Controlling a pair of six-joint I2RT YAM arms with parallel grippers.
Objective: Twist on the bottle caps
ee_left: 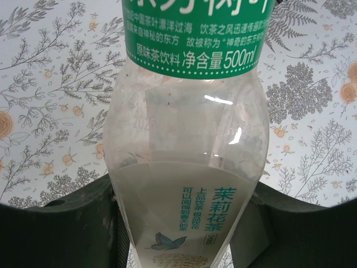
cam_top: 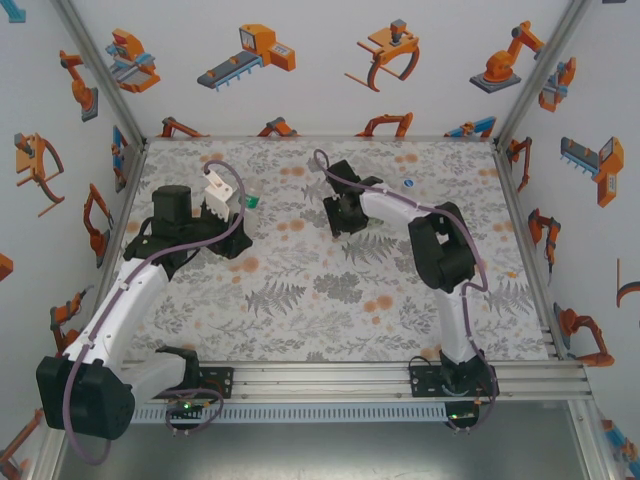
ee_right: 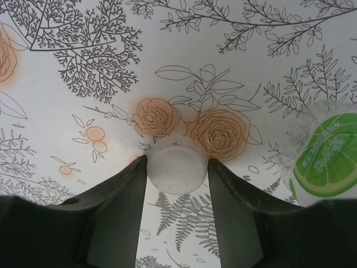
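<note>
**Desk:** What closes in the cell?

**Photographer:** Three white panels: back wall [cam_top: 320, 90], left wall [cam_top: 50, 200] and right wall [cam_top: 600, 230]. All are printed with orange-and-blue cartoon robot arms and meet at bare aluminium posts [cam_top: 100, 68].

**Desk:** And below?

**Photographer:** A worktop [cam_top: 300, 300] under a white sheet patterned with grey ferns and pale orange roses. A slotted aluminium rail [cam_top: 330, 375] runs along its near edge, with a plain grey surface [cam_top: 330, 450] beneath. The light is even and the shadows soft.

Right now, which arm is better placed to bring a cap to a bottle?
Right: the right gripper pinches a whitish cap; the left gripper is busy clamping the labelled bottle.
</note>
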